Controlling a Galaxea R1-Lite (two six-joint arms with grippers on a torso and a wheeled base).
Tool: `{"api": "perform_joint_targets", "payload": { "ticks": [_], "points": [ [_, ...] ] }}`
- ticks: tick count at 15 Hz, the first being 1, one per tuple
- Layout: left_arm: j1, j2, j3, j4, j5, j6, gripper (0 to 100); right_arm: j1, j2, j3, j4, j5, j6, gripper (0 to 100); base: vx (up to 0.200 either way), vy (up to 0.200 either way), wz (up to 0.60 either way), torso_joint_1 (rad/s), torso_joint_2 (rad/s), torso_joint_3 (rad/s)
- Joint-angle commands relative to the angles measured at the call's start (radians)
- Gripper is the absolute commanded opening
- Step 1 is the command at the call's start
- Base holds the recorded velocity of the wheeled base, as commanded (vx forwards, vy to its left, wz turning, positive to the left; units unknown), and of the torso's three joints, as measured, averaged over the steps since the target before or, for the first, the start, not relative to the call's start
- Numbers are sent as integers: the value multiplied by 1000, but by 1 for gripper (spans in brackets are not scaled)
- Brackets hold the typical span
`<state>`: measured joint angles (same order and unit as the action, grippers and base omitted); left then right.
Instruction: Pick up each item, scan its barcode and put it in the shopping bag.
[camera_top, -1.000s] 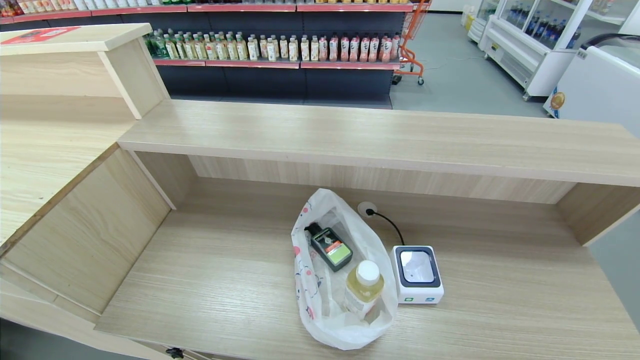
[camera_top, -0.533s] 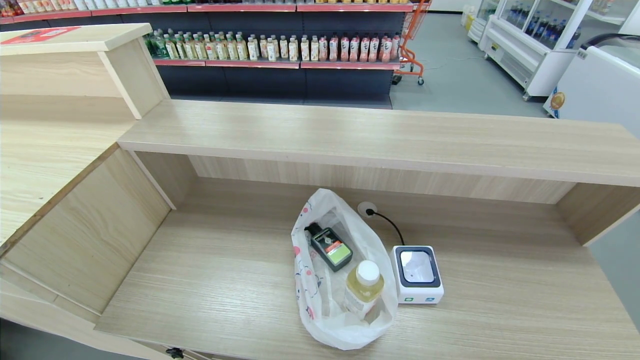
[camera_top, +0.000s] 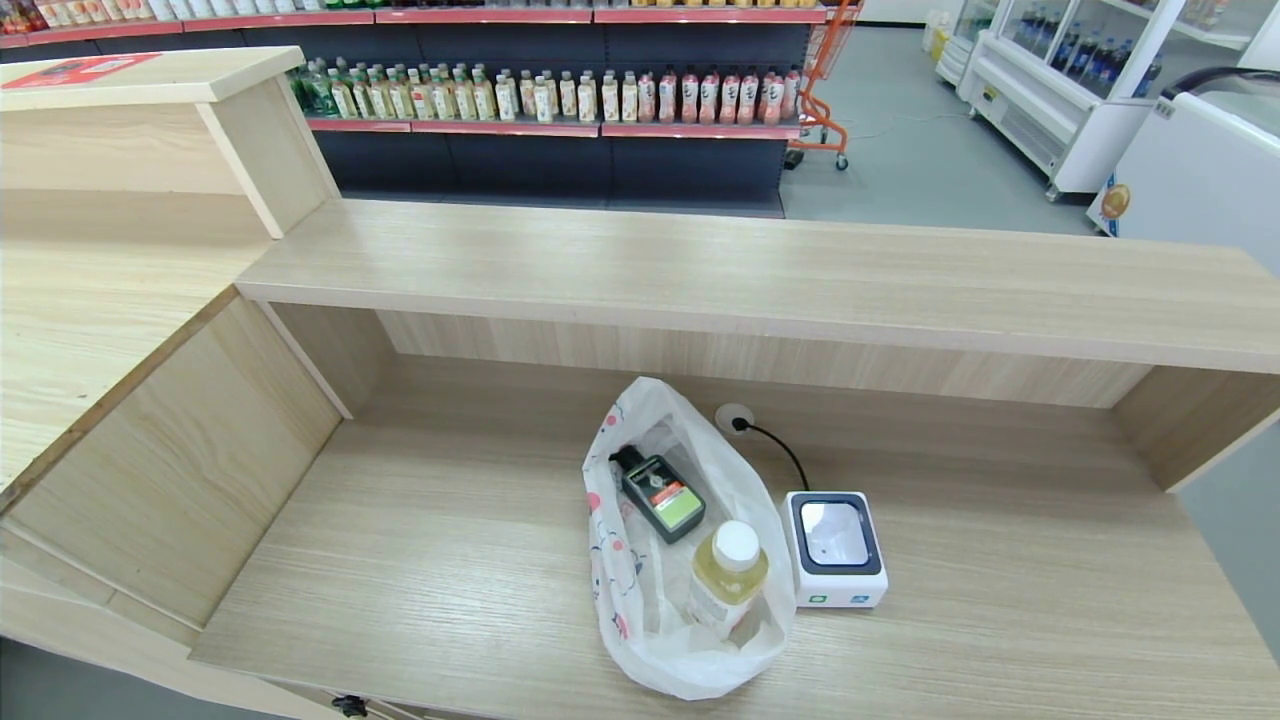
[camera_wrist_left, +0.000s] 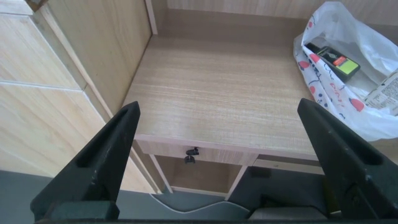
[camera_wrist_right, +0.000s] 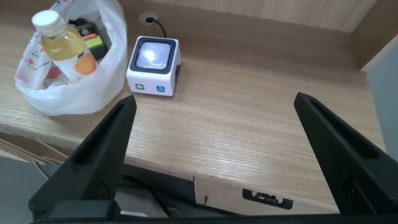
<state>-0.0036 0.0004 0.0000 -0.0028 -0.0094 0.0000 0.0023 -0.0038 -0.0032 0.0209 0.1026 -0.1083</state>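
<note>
Shopping bag (camera_top: 607, 545) holds a green-and-orange-labelled dark bottle (camera_top: 662, 495) and a yellow drink (camera_top: 730, 575).

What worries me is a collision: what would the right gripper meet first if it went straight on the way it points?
Probably the bare wooden counter: the right gripper, jaws open, aims there, beside the barcode scanner, not at it. Depth is unclear.
</note>
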Motion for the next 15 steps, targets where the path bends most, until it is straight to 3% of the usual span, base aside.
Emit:
{"api": "perform_joint_targets", "payload": {
  "ticks": [1, 15],
  "points": [
    [-1, 0, 0, 0, 0, 0, 100, 1, 4, 0, 1, 0, -1, 100, 0, -200, 0, -2, 7, -2],
    [1, 0, 0, 0, 0, 0, 100, 1, 4, 0, 1, 0, 9, 100, 0, 0, 0, 0, 0, 0]
  ]
}}
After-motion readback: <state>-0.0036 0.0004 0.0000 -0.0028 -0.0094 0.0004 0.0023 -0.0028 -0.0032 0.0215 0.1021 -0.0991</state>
